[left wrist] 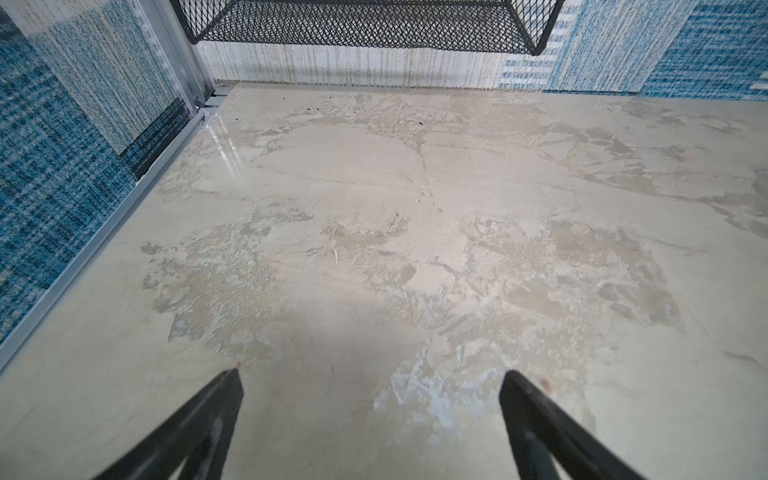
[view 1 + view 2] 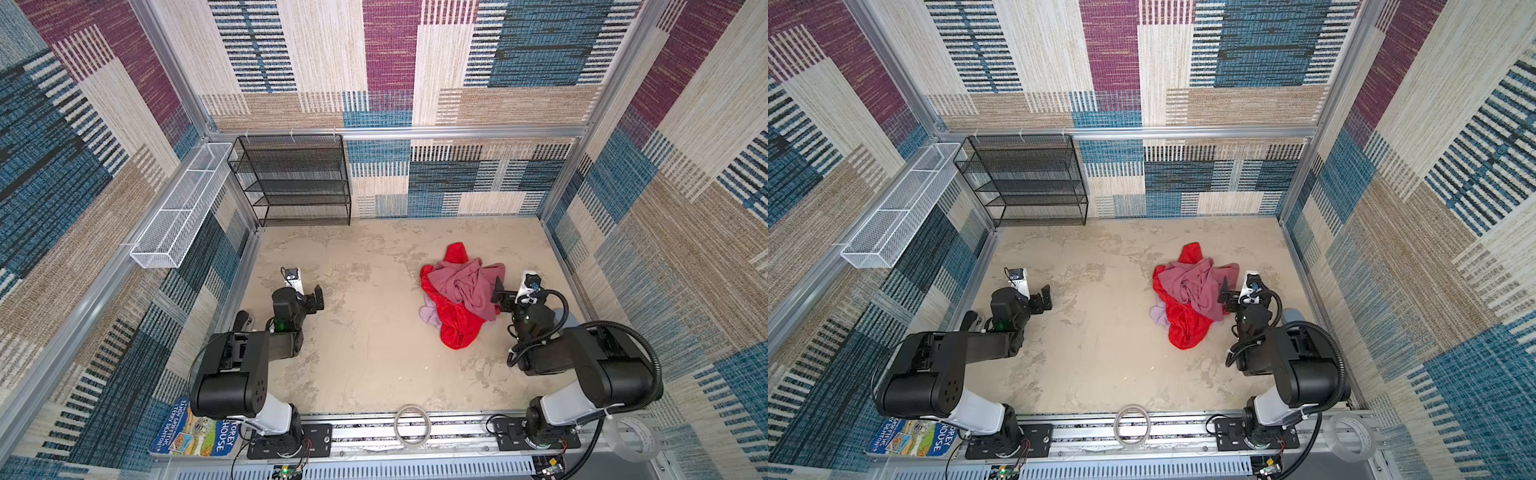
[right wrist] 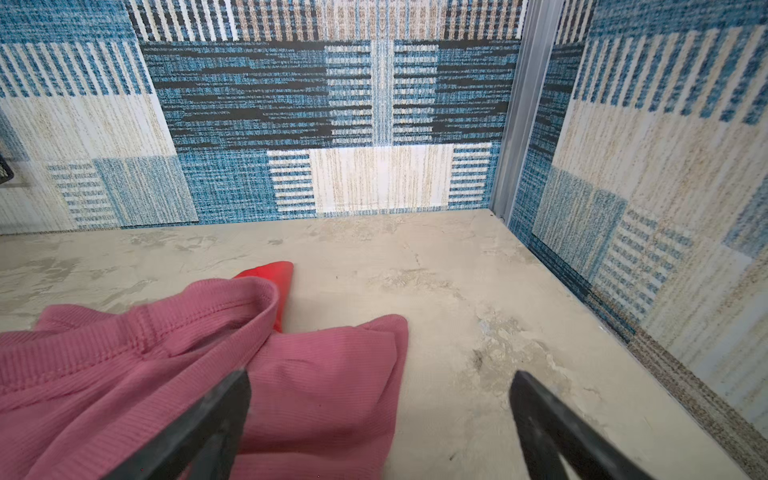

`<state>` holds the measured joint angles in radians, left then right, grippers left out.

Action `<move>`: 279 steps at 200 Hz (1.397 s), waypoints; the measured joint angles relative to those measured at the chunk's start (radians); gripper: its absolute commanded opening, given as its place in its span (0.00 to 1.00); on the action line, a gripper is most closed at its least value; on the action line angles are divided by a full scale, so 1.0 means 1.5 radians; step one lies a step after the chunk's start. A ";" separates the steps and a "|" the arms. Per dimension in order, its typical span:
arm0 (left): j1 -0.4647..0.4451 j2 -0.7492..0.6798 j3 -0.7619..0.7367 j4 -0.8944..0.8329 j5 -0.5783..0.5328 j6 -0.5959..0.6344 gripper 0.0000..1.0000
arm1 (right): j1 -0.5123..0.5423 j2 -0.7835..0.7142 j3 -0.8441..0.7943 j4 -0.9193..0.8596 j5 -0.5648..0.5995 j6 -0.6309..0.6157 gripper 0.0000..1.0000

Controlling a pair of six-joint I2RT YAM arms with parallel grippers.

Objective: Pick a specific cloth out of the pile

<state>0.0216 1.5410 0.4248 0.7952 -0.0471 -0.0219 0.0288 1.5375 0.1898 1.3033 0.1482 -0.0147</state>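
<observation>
Approach step only: your left fingers (image 1: 199,424) and right fingers (image 3: 544,424) are open, holding nothing. Next, reach the pale lilac soft cloth (image 2: 428,316) peeking under the crumpled red-and-mauve pile (image 2: 457,291).

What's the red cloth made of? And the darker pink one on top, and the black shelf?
Red cloth: probably thin synthetic like nylon; it shines and creases sharply. Pink cloth: soft ribbed knit, matte, with a stitched hem. Black shelf: looks like painted metal mesh.

You're looking into a robot lab cell.
Aluminium frame (image 2: 415,132), carpet-print walls (image 2: 324,50), left arm (image 2: 232,374) and right arm (image 2: 602,365) bolted along your worktop's (image 2: 374,353) front rail (image 2: 457,432).
</observation>
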 measured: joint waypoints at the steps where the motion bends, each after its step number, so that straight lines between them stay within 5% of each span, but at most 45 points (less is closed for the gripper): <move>1: 0.000 0.000 0.000 0.000 0.000 0.000 1.00 | 0.000 0.000 0.000 0.000 0.000 0.000 1.00; 191: 0.002 0.001 0.003 0.000 0.000 0.000 0.99 | 0.000 0.000 0.001 0.000 -0.005 0.000 1.00; 206: 0.002 0.001 0.003 0.000 0.000 0.000 0.89 | 0.000 -0.003 0.001 -0.003 -0.005 0.000 1.00; 215: 0.001 -0.002 0.002 -0.002 0.000 0.000 0.82 | 0.000 -0.018 0.005 -0.025 -0.004 0.000 1.00; 279: -0.058 -0.189 0.069 -0.206 -0.122 -0.034 0.78 | 0.084 -0.242 0.182 -0.330 0.095 0.014 0.91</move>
<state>-0.0650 1.2568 0.5282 0.4866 -0.2298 -0.0727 0.1551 1.1740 0.4622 0.8082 0.2913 0.0071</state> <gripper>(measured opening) 0.780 0.925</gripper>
